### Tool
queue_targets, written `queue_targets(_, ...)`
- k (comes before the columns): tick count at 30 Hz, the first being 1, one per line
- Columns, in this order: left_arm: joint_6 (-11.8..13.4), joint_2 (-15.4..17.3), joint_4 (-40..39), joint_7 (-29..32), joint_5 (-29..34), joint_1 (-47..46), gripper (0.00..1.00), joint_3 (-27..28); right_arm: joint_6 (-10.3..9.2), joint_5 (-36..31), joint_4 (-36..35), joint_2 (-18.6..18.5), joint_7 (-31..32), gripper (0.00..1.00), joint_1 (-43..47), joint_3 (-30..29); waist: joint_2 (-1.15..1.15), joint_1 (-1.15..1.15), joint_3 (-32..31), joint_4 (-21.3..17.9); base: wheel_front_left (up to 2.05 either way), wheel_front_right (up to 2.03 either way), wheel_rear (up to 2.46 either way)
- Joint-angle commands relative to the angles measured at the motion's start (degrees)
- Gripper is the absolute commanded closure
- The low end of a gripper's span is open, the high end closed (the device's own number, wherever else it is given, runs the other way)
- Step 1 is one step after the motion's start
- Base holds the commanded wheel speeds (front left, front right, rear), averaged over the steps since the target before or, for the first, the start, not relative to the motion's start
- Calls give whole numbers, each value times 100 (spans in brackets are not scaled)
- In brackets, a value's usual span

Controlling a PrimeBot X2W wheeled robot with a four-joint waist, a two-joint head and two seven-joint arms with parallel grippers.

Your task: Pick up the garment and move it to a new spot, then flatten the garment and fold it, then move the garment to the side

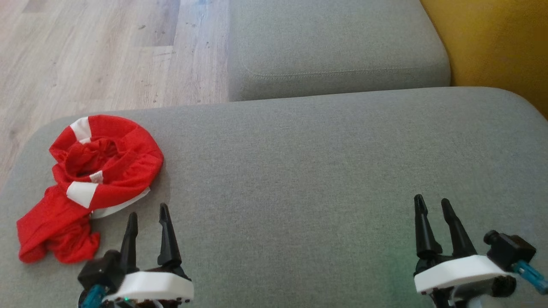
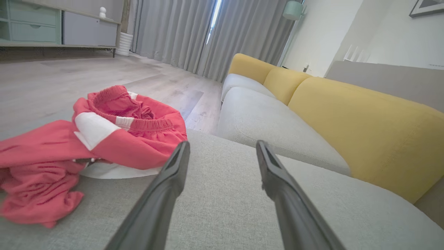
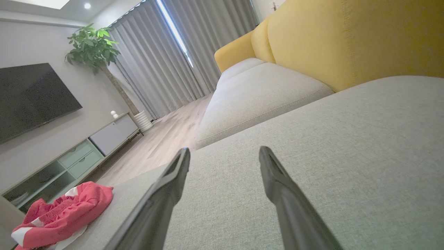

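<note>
1. At the left end of the grey sofa cushion (image 1: 299, 162), the red-and-white garment (image 1: 92, 171) lay crumpled.
2. The left hand (image 1: 148, 212) hovered just beside it, and the right hand (image 1: 432, 201) well apart; both gaped wide, empty.
3. Pickup was seemingly not yet begun; next, the left hand should pinch the cloth.
</note>
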Motion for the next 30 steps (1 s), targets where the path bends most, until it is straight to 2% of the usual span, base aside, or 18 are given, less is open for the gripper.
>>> queue_targets(1, 70, 52, -246, -104, 256, -128, 0, 70, -3, -239, -175, -50, -108, 0, -155, 155, 0, 0, -17, -3, 0, 0, 0)
queue_targets(30, 318, 133, -366, -575, 2287, 90, 0, -195, -4, -2086, -4, -61, -581, 0, 78, 369, 0, 0, -252, 50, 0, 0, 0)
